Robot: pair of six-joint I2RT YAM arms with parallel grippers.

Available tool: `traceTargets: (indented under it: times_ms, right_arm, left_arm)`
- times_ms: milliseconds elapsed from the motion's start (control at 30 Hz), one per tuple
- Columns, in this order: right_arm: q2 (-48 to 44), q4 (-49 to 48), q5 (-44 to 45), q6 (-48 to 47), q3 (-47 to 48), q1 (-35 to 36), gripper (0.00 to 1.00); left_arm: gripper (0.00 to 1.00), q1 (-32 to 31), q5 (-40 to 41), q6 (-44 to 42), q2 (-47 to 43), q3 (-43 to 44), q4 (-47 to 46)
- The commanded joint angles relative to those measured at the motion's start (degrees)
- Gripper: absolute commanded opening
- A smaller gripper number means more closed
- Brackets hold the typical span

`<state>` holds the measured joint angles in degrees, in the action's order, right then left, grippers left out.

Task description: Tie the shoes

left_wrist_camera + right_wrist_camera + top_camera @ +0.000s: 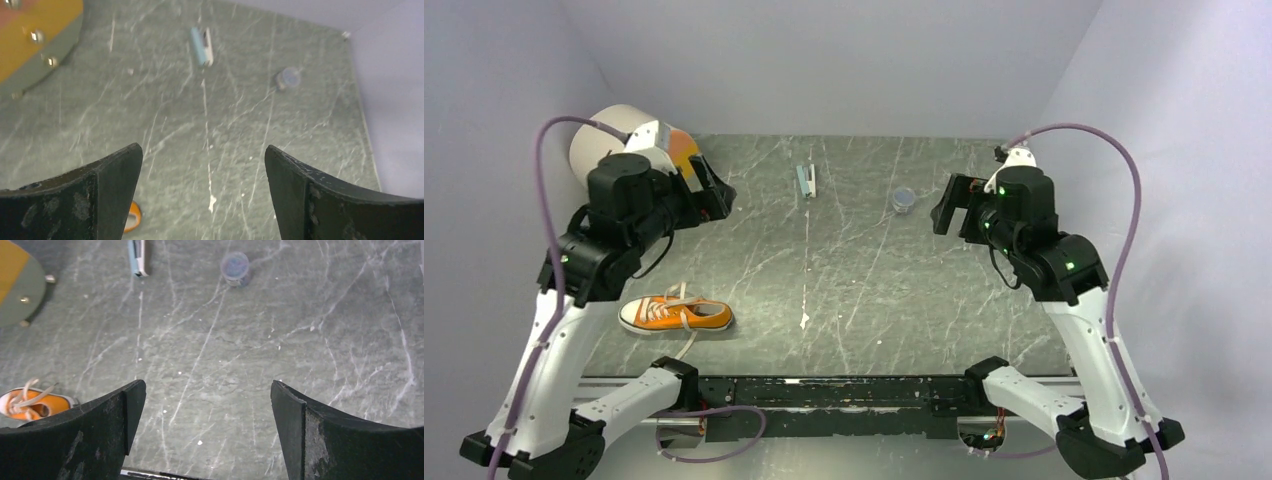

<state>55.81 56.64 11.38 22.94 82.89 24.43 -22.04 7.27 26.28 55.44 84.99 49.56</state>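
The shoe point(676, 313), a small orange sneaker with white sole, toe cap and loose white laces, lies on its sole at the near left of the table, toe pointing left. One lace trails toward the front edge. My left gripper point(716, 190) hangs high above the far left of the table, open and empty; in its wrist view only the shoe's orange heel point(132, 217) peeks past the left finger. My right gripper point(951, 205) hovers at the right, open and empty. In the right wrist view the shoe point(35, 404) shows at the left edge, behind the left finger.
A white cylinder with an orange and grey end point(639, 143) stands at the far left corner. A light blue and white clip-like item point(806, 181) and a small round blue cap point(904, 200) lie at the back middle. Grey walls close three sides.
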Motion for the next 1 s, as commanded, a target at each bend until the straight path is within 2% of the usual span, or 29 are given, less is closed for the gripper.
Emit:
traceTargets:
  times_ms: [0,233,367,633,833,967]
  right_arm:
    - [0.5,-4.62,1.43,-0.76,-4.19,-1.61,1.0]
    - [0.95,-9.37,-1.9,-0.22,-11.42,-2.74,1.0]
    - [0.83,-11.36,-6.41,-2.21,-14.58,-2.2,1.0]
    - [1.22,-13.9,-6.77,-5.4,-17.36,2.5,1.0]
    - [2.56,-14.62,-3.24,-8.51,-16.11,8.23,1.0]
    - [2.29,-14.63,-0.73,-9.94,-16.34,11.01,1.0]
  left_arm:
    - [0.97,3.72,-5.06,4.01,-1.13,-7.6,0.0]
    - [0.97,7.56,-11.18,8.79,-0.78,-22.07,0.15]
    - [0.94,8.63,-12.02,12.33,0.47,-28.17,1.22]
    - [0.87,9.09,-2.89,24.65,5.12,-32.84,9.56]
    - [0.77,9.35,2.05,32.0,8.47,-34.62,9.5]
    - [0.76,9.51,3.23,37.65,11.1,-35.81,9.17]
